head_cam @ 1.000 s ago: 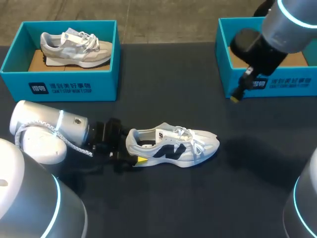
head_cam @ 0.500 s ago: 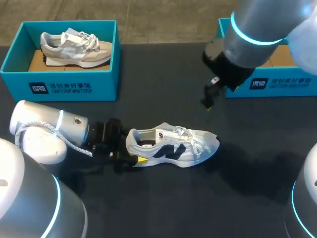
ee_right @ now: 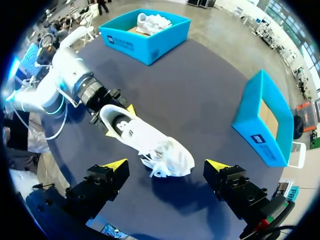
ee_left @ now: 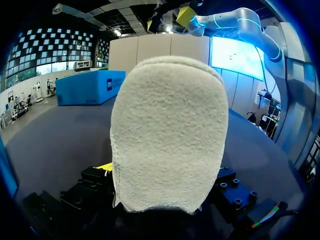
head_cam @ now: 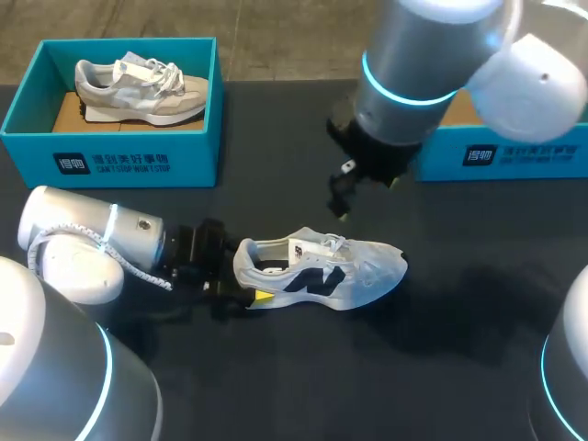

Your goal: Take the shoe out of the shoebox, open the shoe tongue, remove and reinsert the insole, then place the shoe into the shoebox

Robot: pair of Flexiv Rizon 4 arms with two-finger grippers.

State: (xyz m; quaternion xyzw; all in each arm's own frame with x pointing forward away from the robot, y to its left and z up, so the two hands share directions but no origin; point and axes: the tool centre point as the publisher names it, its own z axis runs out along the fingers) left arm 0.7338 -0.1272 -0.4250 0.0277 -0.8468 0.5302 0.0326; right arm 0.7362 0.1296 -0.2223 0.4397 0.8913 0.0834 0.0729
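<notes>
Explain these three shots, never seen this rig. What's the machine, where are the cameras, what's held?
It is a robot with two arms at a dark table. One picture looks down from above; the other two come from a camera on each wrist. The left gripper is shut on the heel of a white shoe lying on the table; that heel fills its wrist picture. The right gripper hangs open above the shoe, holding nothing. At the back stand two blue boxes: the left box holds a grey shoe, the right box looks empty.
</notes>
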